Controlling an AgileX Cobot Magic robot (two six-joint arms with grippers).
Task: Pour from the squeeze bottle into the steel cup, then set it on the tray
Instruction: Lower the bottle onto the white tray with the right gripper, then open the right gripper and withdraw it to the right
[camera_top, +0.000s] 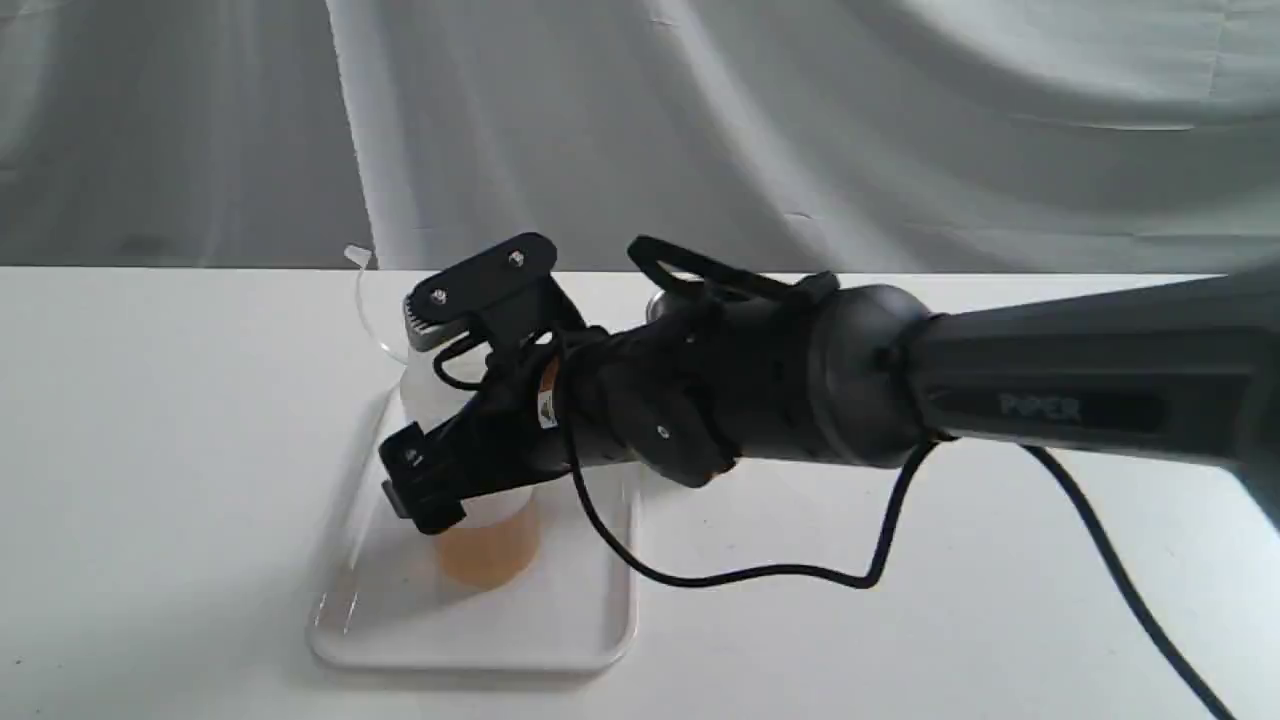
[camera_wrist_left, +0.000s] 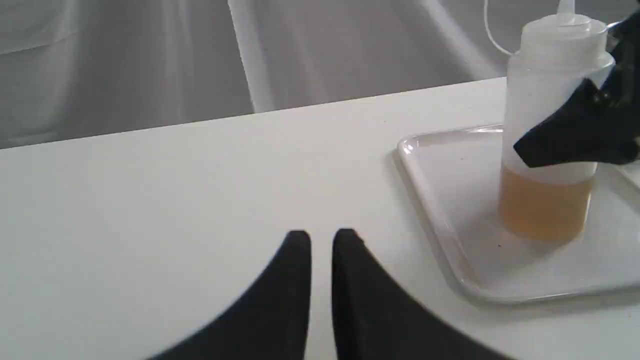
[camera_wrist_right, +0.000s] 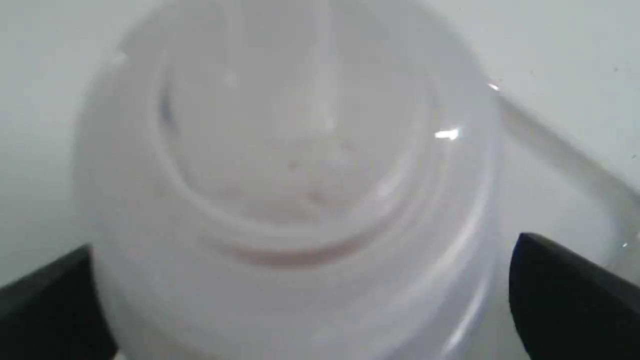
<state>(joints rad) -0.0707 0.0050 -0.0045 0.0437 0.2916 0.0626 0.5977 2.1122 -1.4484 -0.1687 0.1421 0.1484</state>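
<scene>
The squeeze bottle (camera_top: 490, 548) stands upright on the white tray (camera_top: 335, 625), with amber liquid in its lower part. My right gripper (camera_top: 418, 415) reaches across from the right and straddles the bottle with tilted jaws, open. In the right wrist view the bottle's cap (camera_wrist_right: 285, 175) fills the space between the fingers (camera_wrist_right: 565, 295), and a thin gap shows beside one of them. In the left wrist view the bottle (camera_wrist_left: 545, 200) sits on the tray (camera_wrist_left: 425, 200), with one right finger (camera_wrist_left: 575, 135) across its front. My left gripper (camera_wrist_left: 322, 237) hovers shut over bare table. Only a sliver of the steel cup (camera_top: 657, 303) shows behind the right arm.
A black cable (camera_top: 760, 575) loops from the right arm onto the table beside the tray. The bottle's thin cap strap (camera_top: 365, 300) arcs off toward the back. A grey cloth backdrop hangs behind the table's far edge.
</scene>
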